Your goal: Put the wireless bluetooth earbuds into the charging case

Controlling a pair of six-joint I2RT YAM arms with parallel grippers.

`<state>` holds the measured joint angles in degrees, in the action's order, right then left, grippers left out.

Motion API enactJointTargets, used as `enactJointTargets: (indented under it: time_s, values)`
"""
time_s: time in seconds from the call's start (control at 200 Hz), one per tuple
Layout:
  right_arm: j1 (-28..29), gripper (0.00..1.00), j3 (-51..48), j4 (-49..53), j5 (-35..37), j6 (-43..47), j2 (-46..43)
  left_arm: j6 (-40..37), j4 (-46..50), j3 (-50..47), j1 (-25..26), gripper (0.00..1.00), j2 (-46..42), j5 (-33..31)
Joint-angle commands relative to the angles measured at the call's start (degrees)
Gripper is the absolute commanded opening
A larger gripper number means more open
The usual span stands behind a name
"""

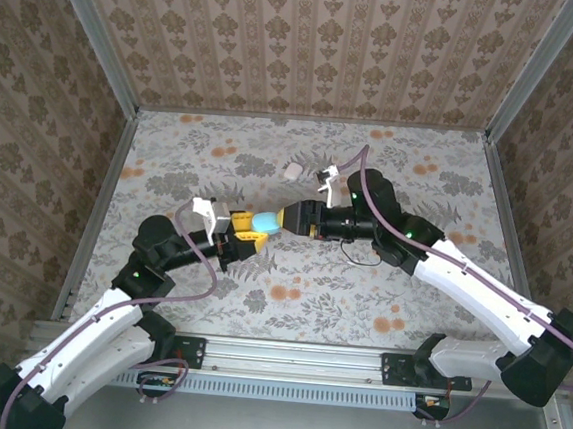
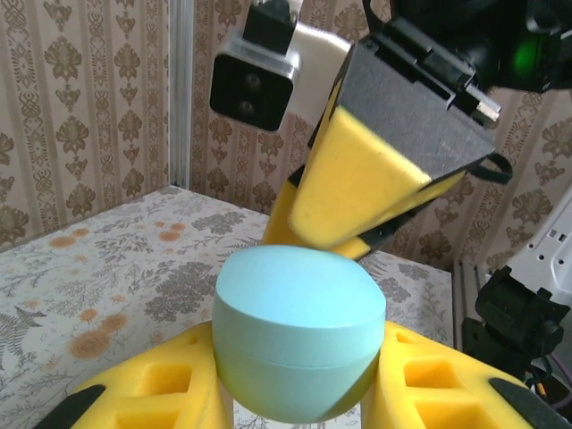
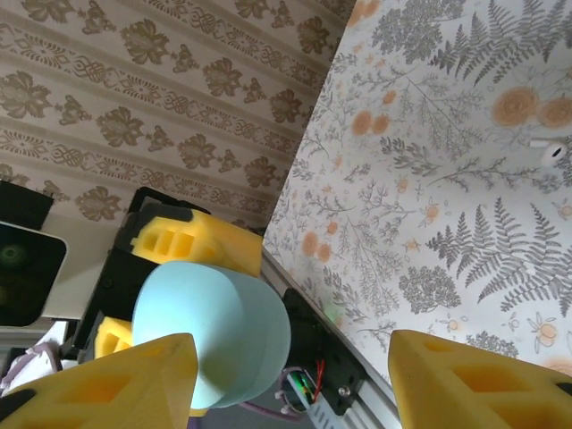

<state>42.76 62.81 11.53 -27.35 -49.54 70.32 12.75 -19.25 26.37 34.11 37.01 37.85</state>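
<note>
Nearest, the left end effector (image 1: pixel 252 230) is clamped on a teal, rounded plastic charging case (image 1: pixel 266 221). It pinches the case between its yellow foam pads (image 2: pixel 161 393) above the middle of the floral-patterned counter (image 1: pixel 411 286).

At the case's 3 o'clock, the right end effector (image 3: pixel 290 380) stands with its jaws wide apart, close to the case's free end and gripping nothing.

The case's lid looks shut, with an unbroken seam running round it, so what lies inside cannot be told.

Further out, a white stemmed plastic earbud (image 3: pixel 547 152) lies loose on the counter, well apart from the case. At the case's 1 o'clock, toward the far wall, rests a small pale object (image 1: pixel 292 171), too small to say whether it is a bud or a case.

By my reading the task is at an early stage. The lid has to be opened, and at least that white earbud has to be picked up and seated.
</note>
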Motion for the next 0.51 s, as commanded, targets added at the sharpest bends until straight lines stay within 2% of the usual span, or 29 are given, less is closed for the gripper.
enactJointTargets:
  time_s: [0.0, 0.375, 0.5]
  values:
    - [-0.2, 0.61, -2.5, -8.7, -3.5, -6.7, -0.8, 2.3, -4.7, -0.2, 0.3, 0.3, -0.8, -2.5]
    - [0.9, 0.64, -5.6, -20.6, -6.5, -14.7, 1.4, 4.0, -7.3, -0.4, 0.4, 0.31, 0.6, -3.7]
    - [1.2, 0.61, -5.9, -23.8, -7.4, -16.6, 2.3, 4.2, -7.4, -0.4, 0.4, 0.31, 0.9, -3.8]
